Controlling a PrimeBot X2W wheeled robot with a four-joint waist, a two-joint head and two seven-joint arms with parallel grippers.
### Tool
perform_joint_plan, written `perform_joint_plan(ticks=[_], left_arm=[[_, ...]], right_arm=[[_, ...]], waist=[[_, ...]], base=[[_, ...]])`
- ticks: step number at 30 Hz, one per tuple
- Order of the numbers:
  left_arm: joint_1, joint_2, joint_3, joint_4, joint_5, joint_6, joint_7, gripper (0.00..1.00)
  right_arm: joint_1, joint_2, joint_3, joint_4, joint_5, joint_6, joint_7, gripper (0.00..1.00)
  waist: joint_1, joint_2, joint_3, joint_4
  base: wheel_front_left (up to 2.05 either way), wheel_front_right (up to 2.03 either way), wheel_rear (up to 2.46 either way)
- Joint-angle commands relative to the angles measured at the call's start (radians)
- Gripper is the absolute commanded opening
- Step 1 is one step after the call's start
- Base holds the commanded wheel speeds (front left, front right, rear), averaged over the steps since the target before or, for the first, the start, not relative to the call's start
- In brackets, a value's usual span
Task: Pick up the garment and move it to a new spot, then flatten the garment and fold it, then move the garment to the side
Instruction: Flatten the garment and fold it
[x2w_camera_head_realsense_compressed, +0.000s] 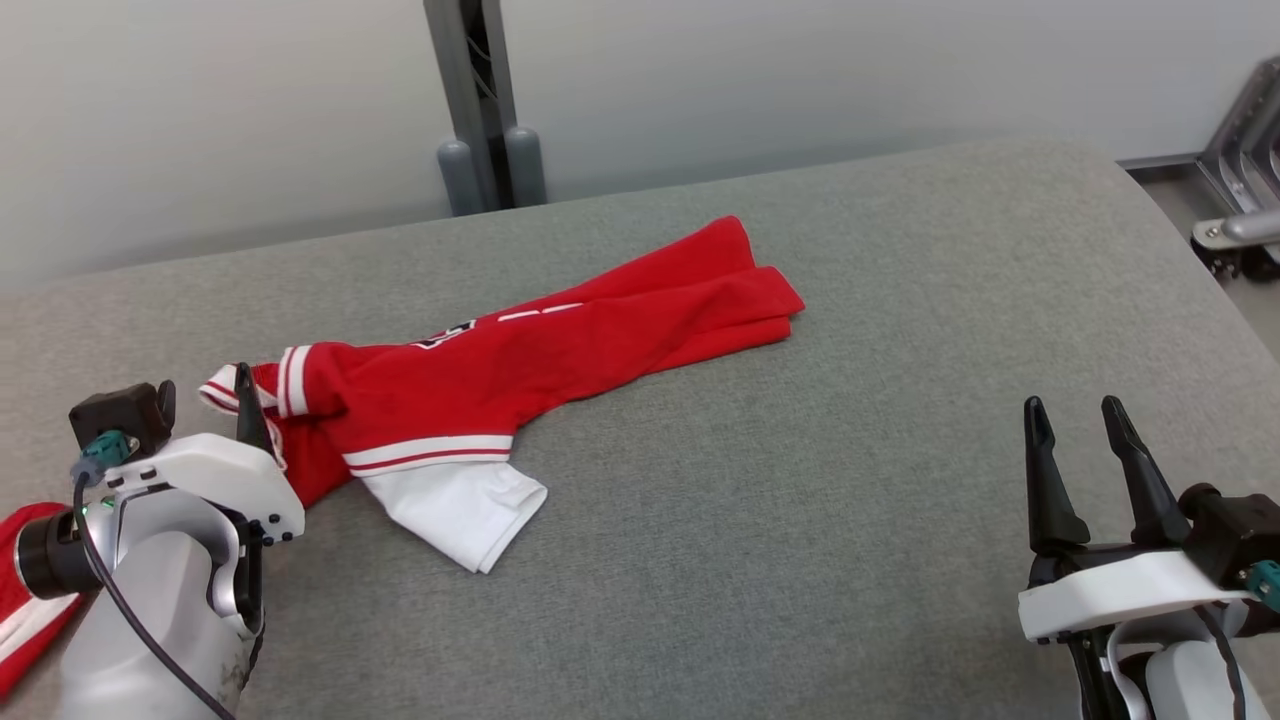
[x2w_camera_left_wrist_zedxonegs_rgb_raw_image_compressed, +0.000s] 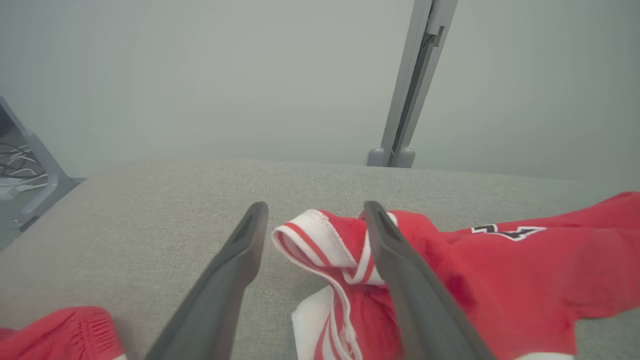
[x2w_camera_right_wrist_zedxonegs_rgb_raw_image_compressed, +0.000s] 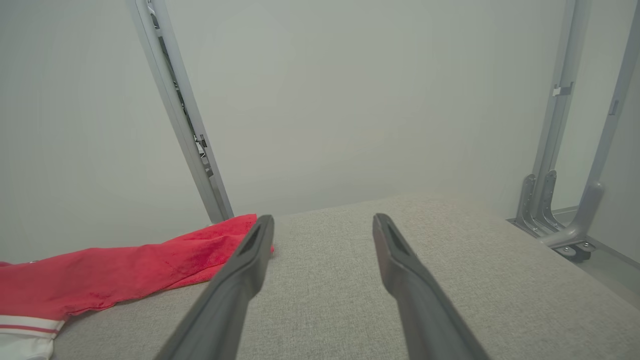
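My left gripper (x2w_camera_left_wrist_zedxonegs_rgb_raw_image_compressed: 315, 207) has its fingers spread wide, released, with the striped collar of the red garment (x2w_camera_head_realsense_compressed: 520, 370) between them, near left on the grey cushion (x2w_camera_head_realsense_compressed: 800, 500). My right gripper (x2w_camera_head_realsense_compressed: 1073, 405), near right, gapes open, holding nothing.

L gripper (x2w_camera_left_wrist_zedxonegs_rgb_raw_image_compressed: 316, 206) open, fingers wide apart, nothing clamped. Garment (x2w_camera_left_wrist_zedxonegs_rgb_raw_image_compressed: 500, 280), red w/ white stripes, lies crumpled on grey pad (x2w_camera_left_wrist_zedxonegs_rgb_raw_image_compressed: 150, 210). Its striped edge (x2w_camera_left_wrist_zedxonegs_rgb_raw_image_compressed: 312, 237) sits btwn the fingers, and one finger (x2w_camera_left_wrist_zedxonegs_rgb_raw_image_compressed: 400, 270) crosses in front of the red cloth. Black-white print (x2w_camera_left_wrist_zedxonegs_rgb_raw_image_compressed: 507, 232) near garment's top edge. Grey post (x2w_camera_left_wrist_zedxonegs_rgb_raw_image_compressed: 415, 80) rises behind garment. Another red piece (x2w_camera_left_wrist_zedxonegs_rgb_raw_image_compressed: 65, 332) lies well apart from garment, at view's lower-left corner. Frame w/ cables (x2w_camera_left_wrist_zedxonegs_rgb_raw_image_compressed: 25, 165) beyond the pad, same side.
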Motion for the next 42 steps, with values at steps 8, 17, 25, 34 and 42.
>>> perform_joint_plan(ticks=[8,17,25,34,42], left_arm=[[0.102,-0.017,0.067,-0.164,0.076,-0.006,-0.005,1.0],[0.301,-0.119,0.118,-0.4,0.19,-0.021,-0.003,1.0],[0.46,-0.173,0.142,-0.521,0.214,-0.045,-0.003,1.0],[0.523,-0.176,0.095,-0.559,0.158,-0.029,-0.003,1.0],[0.475,-0.176,-0.003,-0.439,0.111,-0.087,-0.003,1.0]], right_arm=[[0.025,-0.005,-0.003,-0.005,-0.005,0.0,0.0,1.0],[0.04,-0.005,-0.007,-0.044,-0.009,0.0,0.0,1.0],[0.052,-0.005,-0.01,-0.073,-0.009,0.0,0.0,1.0],[0.057,-0.005,-0.006,-0.076,-0.017,0.0,0.0,1.0],[0.048,-0.005,0.001,-0.075,-0.022,0.0,0.0,1.0]], waist=[[0.0,0.0,-0.06,0.064],[0.0,0.0,-0.084,0.093],[0.0,0.0,-0.097,0.101],[0.0,0.0,-0.103,0.095],[0.0,0.0,-0.082,0.072]], base=[[0.0,0.0,0.0],[0.0,0.0,0.0],[0.0,0.0,0.0],[0.0,0.0,0.0],[0.0,0.0,0.0]])
